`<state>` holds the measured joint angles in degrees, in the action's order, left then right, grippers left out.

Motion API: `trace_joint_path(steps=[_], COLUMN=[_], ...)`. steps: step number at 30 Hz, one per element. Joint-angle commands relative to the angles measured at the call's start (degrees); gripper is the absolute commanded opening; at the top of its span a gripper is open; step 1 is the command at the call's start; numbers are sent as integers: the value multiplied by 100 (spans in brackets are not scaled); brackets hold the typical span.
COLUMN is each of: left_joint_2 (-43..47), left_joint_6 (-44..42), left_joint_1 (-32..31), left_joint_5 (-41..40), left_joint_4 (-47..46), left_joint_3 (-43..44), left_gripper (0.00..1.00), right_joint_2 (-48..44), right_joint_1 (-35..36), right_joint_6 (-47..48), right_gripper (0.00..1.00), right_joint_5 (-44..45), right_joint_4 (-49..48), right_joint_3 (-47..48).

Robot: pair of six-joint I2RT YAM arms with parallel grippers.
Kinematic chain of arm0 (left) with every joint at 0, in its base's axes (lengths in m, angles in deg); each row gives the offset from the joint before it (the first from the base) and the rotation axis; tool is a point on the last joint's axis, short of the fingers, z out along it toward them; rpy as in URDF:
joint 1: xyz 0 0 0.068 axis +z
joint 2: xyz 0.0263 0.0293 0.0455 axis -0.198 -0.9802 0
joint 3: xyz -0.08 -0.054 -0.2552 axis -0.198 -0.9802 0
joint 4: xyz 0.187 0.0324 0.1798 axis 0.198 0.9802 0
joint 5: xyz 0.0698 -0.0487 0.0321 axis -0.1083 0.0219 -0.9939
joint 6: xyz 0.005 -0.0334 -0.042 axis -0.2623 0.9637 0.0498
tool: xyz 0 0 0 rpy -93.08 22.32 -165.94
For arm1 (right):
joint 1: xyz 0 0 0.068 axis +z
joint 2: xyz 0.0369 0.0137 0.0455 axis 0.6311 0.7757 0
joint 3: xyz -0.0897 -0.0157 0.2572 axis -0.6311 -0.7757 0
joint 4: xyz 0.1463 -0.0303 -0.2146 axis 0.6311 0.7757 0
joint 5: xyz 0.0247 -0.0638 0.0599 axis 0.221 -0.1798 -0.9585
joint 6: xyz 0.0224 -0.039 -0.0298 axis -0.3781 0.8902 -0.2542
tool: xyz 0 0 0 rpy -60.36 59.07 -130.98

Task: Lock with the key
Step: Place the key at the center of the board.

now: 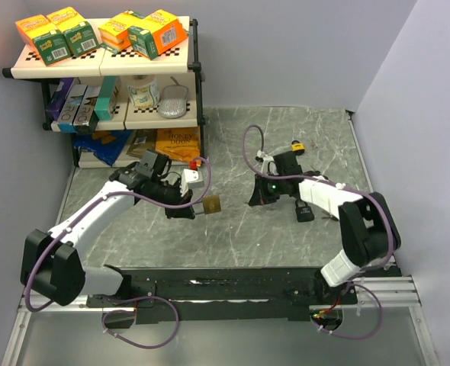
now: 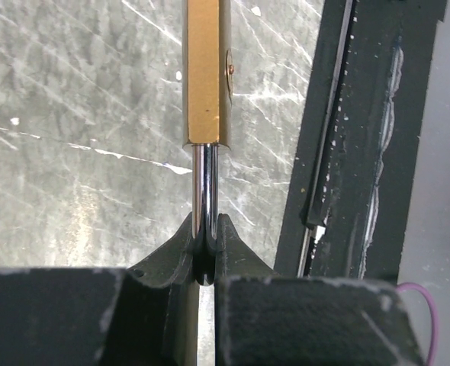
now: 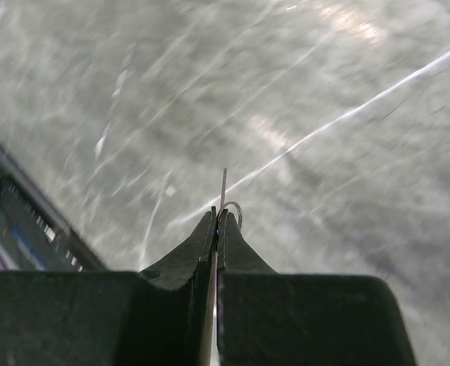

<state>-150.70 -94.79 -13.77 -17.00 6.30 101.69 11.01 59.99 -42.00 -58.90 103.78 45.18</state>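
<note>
Padlock [image 2: 207,76] pinched by its shackle [image 2: 201,183] in left end effector [image 2: 207,232]; right end effector [image 3: 217,223] clamps key [image 3: 224,187]. Well apart: key not inserted, turning still to do.

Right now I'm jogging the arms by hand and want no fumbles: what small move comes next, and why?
Probably carry the right gripper toward the brass padlock, key tip leading. The left gripper is shut on the padlock's shackle, and the right pinches the key, yet in the top view a clear gap separates them.
</note>
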Motion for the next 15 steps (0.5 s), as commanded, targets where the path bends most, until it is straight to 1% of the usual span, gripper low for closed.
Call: trace_joint_path(steps=[1,7,9,10,12,13,15], left_joint_2=[297,166,104,78,16,-10,-54], left_joint_6=[168,72,45,37,10,1,-43], left_joint_1=[23,32,32,32,32,40,32], left_joint_5=[204,151,177,186,195,212,204], left_joint_4=[-683,-613,-552,-542,-490,-463,-402], left_joint_3=[-18,-10,16,25,69,78,122], left_gripper=[1,1,1,1,1,1,1], right_joint_2=[434,794,882,909,979,1005,1050], right_joint_1=[41,41,41,41,41,41,32], right_joint_6=[-581,-978,-1100,-1119,-1232,-1259,-1347], right_gripper=[0,0,3,6,18,22,26], right_joint_5=[338,522,522,496,523,514,505], right_joint_4=[-796,-1069,-1157,-1201,-1280,-1298,-1263], right_joint_3=[320,153,109,57,4,-31,-49])
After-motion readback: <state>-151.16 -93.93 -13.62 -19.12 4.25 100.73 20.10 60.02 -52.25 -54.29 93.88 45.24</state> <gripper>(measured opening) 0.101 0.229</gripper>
